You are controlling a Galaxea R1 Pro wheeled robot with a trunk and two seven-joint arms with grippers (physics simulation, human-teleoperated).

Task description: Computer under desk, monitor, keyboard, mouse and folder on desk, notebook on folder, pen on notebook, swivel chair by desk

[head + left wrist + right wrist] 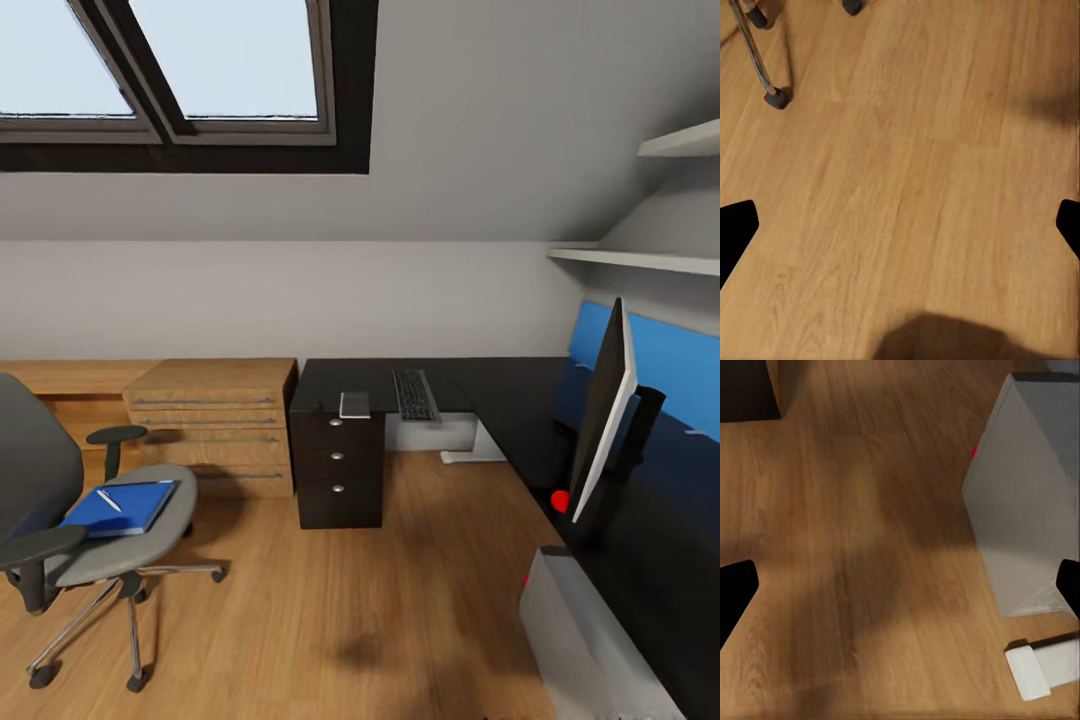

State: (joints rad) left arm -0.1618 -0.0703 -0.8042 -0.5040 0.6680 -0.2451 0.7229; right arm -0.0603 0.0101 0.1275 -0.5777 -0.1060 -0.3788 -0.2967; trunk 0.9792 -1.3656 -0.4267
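the folder [120, 507] lies flat on the seat of the swivel chair [70, 520], toward the seat's front edge, with the pen [109, 500] resting slantwise on its cover. it looks thin, light and fairly stiff, probably slick on its faces, so i'd judge it best taken by pinching an edge that overhangs or nears the seat's rim; the pen is loose and would likely roll off if the folder tips. it is a bright-blue rectangle, nearly as wide as the grey seat.

the chair stands well apart from the desk [500, 395], on the wood floor [300, 620]. at the front edge of the desk's far wing, above the black drawer unit [338, 468], a small grey-framed flat thing [354, 404] lies beside the keyboard [414, 394]. the monitor [605, 410] stands on the near wing of the desk, seen edge-on, and the computer [1027, 502] sits on the floor by it.

the left gripper [900, 225] and the right gripper [900, 585] both hang over bare floor, fingers spread wide, holding nothing.
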